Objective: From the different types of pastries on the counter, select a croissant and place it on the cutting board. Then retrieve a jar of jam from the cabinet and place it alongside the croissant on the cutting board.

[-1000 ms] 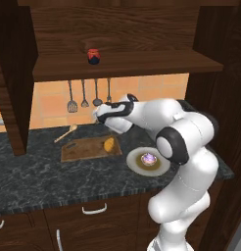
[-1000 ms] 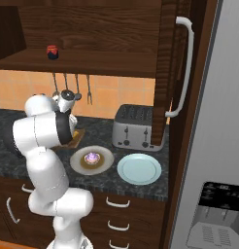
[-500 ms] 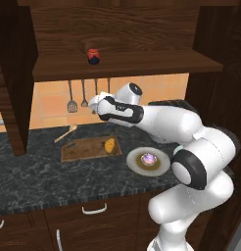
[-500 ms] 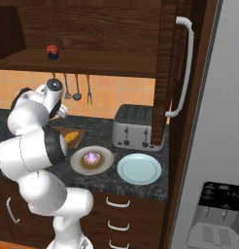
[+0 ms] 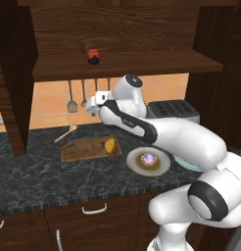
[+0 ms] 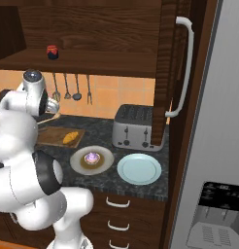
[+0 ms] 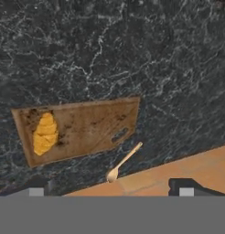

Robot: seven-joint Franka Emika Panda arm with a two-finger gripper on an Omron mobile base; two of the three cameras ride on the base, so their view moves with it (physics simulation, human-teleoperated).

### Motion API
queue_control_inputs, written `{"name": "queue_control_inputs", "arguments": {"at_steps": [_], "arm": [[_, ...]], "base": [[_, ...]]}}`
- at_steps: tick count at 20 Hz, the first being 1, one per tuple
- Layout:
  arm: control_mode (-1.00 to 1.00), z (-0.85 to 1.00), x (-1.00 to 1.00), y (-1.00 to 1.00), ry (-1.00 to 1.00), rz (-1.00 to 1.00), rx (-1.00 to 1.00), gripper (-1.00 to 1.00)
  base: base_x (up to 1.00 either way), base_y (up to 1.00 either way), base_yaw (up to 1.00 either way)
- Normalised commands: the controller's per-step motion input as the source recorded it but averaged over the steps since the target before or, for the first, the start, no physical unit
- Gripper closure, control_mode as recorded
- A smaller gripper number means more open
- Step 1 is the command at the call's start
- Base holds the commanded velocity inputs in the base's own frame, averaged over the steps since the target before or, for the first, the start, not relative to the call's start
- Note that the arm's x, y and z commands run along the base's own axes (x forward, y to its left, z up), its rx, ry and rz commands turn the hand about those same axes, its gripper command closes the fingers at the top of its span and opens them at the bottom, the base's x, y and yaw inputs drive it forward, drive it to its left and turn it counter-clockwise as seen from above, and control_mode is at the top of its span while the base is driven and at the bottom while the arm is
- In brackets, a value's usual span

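The croissant point(image 5: 109, 145) lies at one end of the cutting board point(image 5: 85, 149) on the worktop point(image 5: 39, 176). The hand point(image 5: 94, 104) hangs above the board, fingers spread, holding nothing. On the cabinet point(image 5: 122, 63) shelf above stands the jar of jam point(image 5: 93, 56). The hand view adds a wooden spoon point(image 7: 124, 162) just beside the board; the right base view shows a toaster point(image 6: 138, 127).

The counter point(image 7: 132, 41) is showing dark grey-black stone with white veining. The cutting board point(image 7: 87, 128) is looking brown with darker mottled marks, and the croissant point(image 7: 45, 133) on it is glowing golden-orange. The jar of jam point(image 5: 94, 56) is wearing a red lid over a near-black body (on the dark brown, wood-grained cabinet point(image 5: 142, 29)). The round pastry point(image 5: 149, 158) is showing a purple-pink top.
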Motion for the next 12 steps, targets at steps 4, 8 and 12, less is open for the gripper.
{"name": "queue_control_inputs", "arguments": {"at_steps": [4, 8, 12], "arm": [[-1.0, 0.48, -0.64, 0.0, -0.01, 0.07, -0.37, -1.0], [-1.0, 0.08, -0.23, 0.0, -0.01, 0.03, -0.13, -1.0], [-1.0, 0.57, 0.01, -0.09, -0.18, 0.01, 0.05, -1.0]], "base": [[0.0, 0.0, 0.0], [0.0, 0.0, 0.0], [0.0, 0.0, 0.0]]}}
